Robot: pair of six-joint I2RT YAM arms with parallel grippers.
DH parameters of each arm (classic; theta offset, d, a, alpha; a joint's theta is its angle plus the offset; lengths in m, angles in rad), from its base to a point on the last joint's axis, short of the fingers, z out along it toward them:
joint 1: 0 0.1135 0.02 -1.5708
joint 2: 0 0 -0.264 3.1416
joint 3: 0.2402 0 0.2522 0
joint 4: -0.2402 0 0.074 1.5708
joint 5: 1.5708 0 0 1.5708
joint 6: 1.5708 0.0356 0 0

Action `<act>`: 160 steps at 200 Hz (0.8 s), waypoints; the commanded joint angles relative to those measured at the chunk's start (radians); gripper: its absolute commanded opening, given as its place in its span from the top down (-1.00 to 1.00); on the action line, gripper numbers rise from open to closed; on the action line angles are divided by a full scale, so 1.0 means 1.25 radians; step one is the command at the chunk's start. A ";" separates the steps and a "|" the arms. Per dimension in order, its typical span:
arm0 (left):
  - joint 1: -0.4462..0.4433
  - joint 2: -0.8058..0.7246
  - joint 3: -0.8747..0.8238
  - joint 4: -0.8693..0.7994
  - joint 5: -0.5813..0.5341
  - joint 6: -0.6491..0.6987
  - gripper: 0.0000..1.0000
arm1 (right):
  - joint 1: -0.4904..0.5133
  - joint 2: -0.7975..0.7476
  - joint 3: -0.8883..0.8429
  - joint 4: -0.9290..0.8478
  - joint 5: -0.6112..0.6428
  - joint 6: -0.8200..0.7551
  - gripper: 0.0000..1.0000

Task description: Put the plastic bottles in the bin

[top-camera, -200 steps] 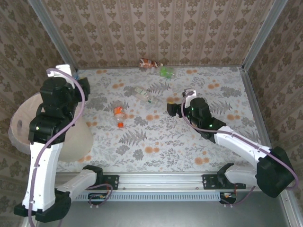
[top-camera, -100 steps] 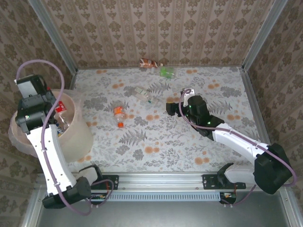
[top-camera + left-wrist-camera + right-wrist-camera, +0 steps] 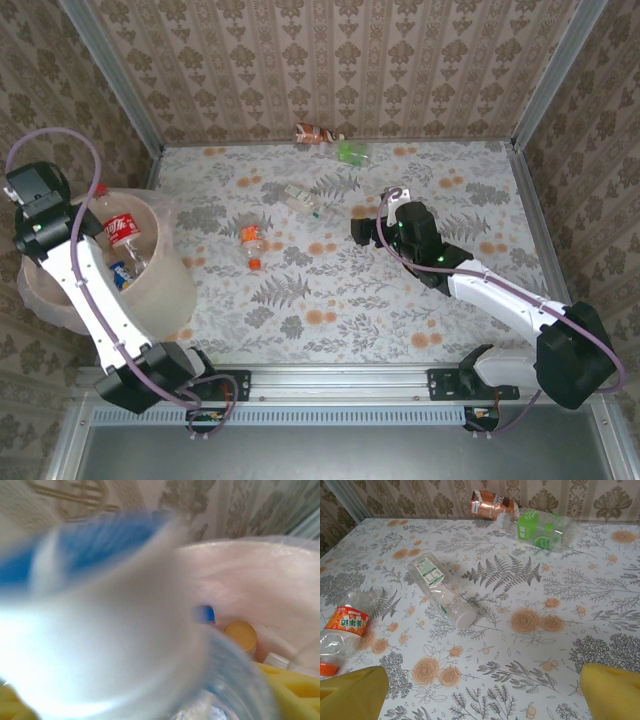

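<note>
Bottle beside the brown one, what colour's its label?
Green; the green-label bottle shows best in right wrist view.

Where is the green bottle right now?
In the top view the green bottle lies near the middle of the far wall, just right of the brown bottle.

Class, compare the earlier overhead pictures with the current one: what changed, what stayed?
The left arm swung left, away from the table to the bin's outer side, uncovering a red-labelled bottle inside it. The right claw hardly moved. The orange bottle, clear bottle, brown bottle and green bottle stayed put.
</note>
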 commanded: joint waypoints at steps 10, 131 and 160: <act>-0.013 0.019 0.039 -0.030 0.059 -0.021 -0.93 | -0.004 0.004 0.026 -0.025 0.025 0.000 -0.99; -0.213 -0.043 0.104 -0.017 0.051 -0.056 -1.00 | -0.003 -0.004 0.019 -0.032 0.043 0.020 -0.99; -0.359 -0.077 0.108 0.025 0.013 -0.064 -1.00 | -0.003 -0.016 0.006 -0.027 0.058 0.036 -0.99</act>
